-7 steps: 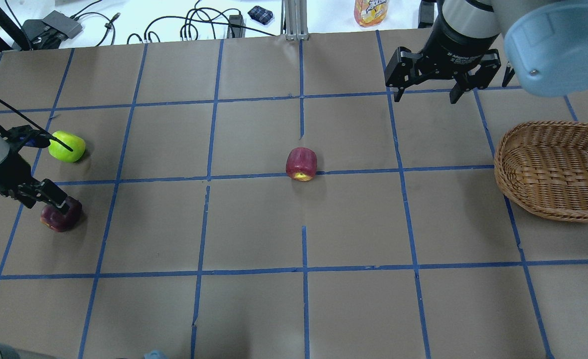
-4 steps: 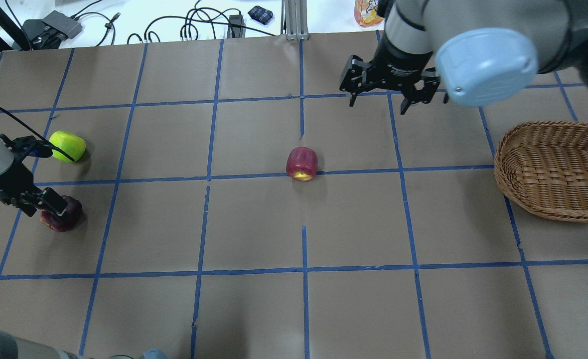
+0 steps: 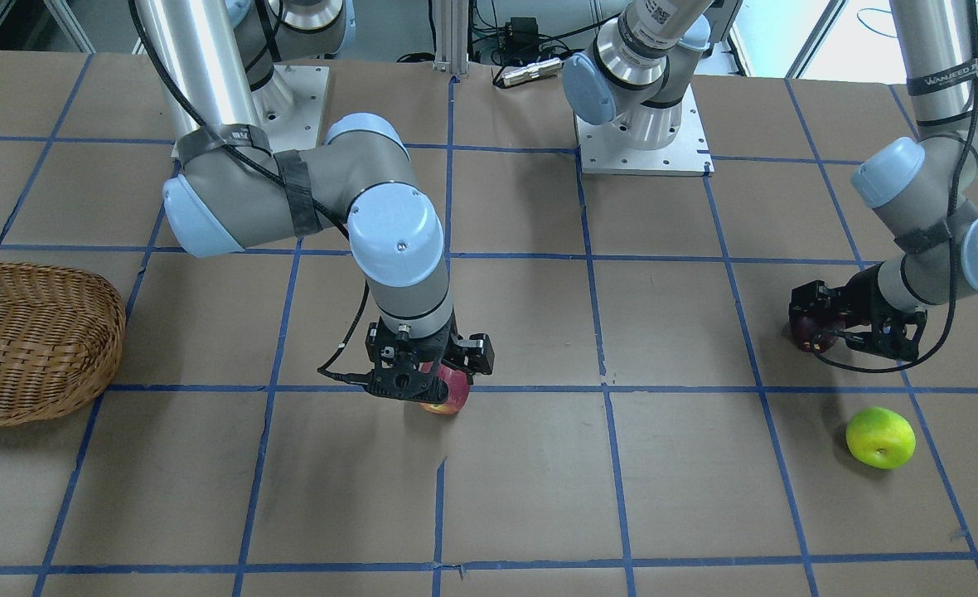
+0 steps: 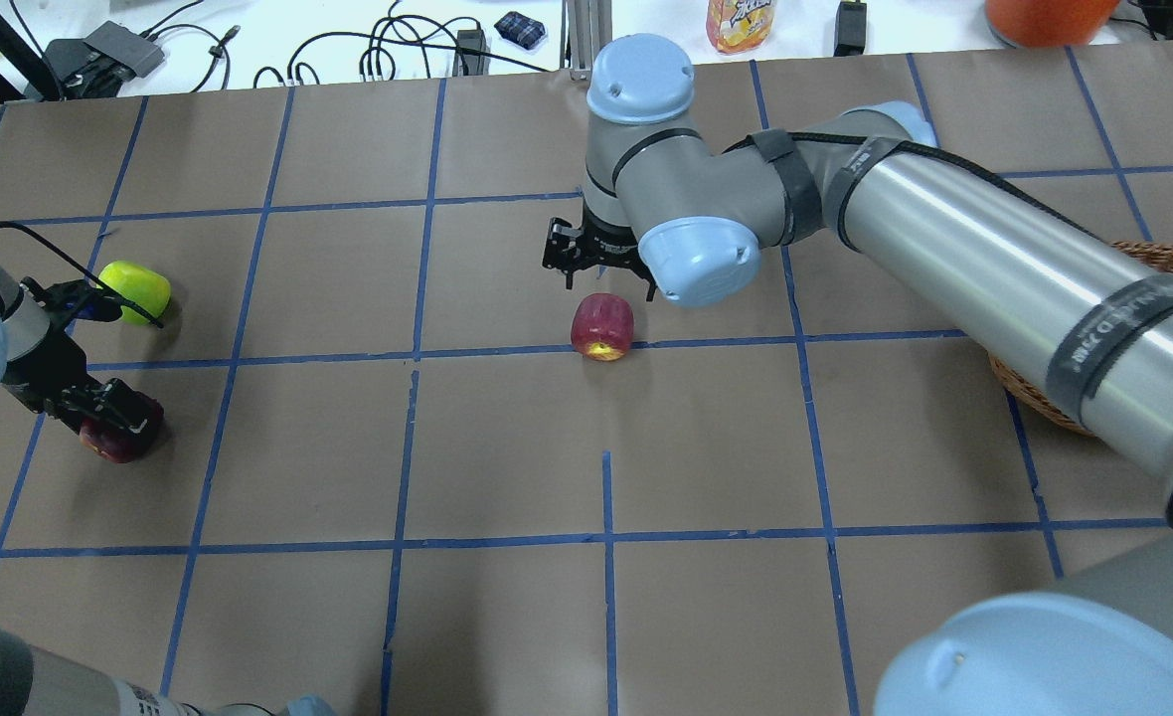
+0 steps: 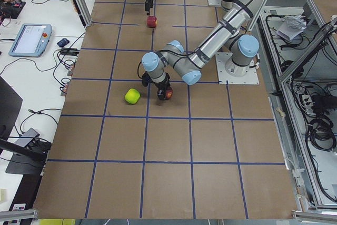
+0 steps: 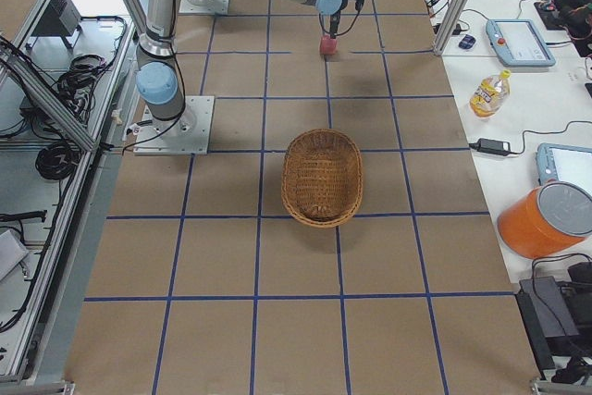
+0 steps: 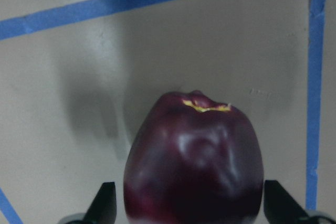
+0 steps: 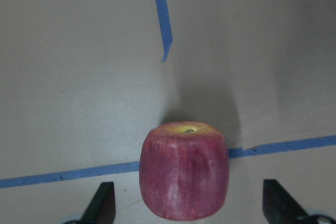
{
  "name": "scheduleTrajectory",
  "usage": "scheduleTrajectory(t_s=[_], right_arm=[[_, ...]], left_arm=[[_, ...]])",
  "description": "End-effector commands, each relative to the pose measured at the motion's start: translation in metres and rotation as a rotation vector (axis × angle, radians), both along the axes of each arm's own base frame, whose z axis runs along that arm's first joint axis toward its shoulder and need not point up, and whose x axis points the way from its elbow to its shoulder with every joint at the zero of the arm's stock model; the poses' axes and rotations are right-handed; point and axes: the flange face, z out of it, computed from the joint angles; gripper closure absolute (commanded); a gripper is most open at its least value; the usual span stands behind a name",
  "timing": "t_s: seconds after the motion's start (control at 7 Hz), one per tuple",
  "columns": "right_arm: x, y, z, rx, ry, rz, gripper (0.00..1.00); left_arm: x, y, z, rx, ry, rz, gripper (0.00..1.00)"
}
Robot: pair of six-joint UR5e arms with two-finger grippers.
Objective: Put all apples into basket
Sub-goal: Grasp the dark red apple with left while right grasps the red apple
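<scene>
On worktop (image 4: 507,447), all three apples out; basket (image 3: 41,373) empty. Left gripper (image 7: 189,205): jaws wide, astride maroon apple (image 7: 194,156), not clamped. Right gripper (image 8: 189,205): jaws wide over red apple (image 4: 602,324), holding nothing. Green apple (image 3: 879,437) untouched nearby. Nothing delivered; three carries left.

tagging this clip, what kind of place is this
Probably a robotics lab: a table covered in brown paper gridded with blue tape, two robot arms bolted to it, a teach pendant and cables beside it.

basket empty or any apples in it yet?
Empty. Exterior right view shows bare weave inside the basket; the red apple, maroon apple and green apple are outside it.
</scene>
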Motion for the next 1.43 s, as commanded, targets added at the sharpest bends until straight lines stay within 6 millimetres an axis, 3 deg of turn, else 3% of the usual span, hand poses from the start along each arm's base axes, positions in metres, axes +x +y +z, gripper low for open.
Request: scheduleTrajectory(t_s=[0.0, 0.29, 0.43, 0.57, 0.71, 0.86, 1.0, 1.29], right_arm=[[0.008, -0.004, -0.043, 0.023, 0.013, 0.008, 0.0], [0.005, 0.001, -0.062, 0.049, 0.04, 0.014, 0.0], [0.005, 0.0, -0.062, 0.043, 0.04, 0.017, 0.18], [0.005, -0.002, -0.055, 0.022, 0.034, 0.02, 0.5], [0.005, -0.005, -0.044, 0.002, 0.026, 0.033, 0.63], [-0.015, -0.012, -0.014, -0.032, 0.014, 0.042, 0.67], [-0.061, -0.021, 0.029, -0.083, 0.015, 0.059, 0.67], [-0.187, -0.032, 0.057, -0.062, 0.056, -0.043, 0.69]], left_arm=[[-0.002, -0.005, 0.006, -0.024, 0.011, -0.007, 0.65], [-0.025, -0.011, 0.037, -0.026, 0.007, -0.04, 0.71], [-0.046, -0.012, 0.05, -0.009, 0.043, -0.051, 0.75], [-0.078, -0.016, 0.054, -0.028, 0.087, -0.044, 0.87], [-0.117, -0.023, 0.059, -0.053, 0.117, -0.048, 0.88], [-0.155, -0.026, 0.06, -0.046, 0.103, -0.01, 0.88], [-0.196, -0.029, 0.066, -0.058, 0.119, 0.03, 0.88], [-0.312, -0.042, 0.07, -0.094, 0.225, 0.202, 0.88]])
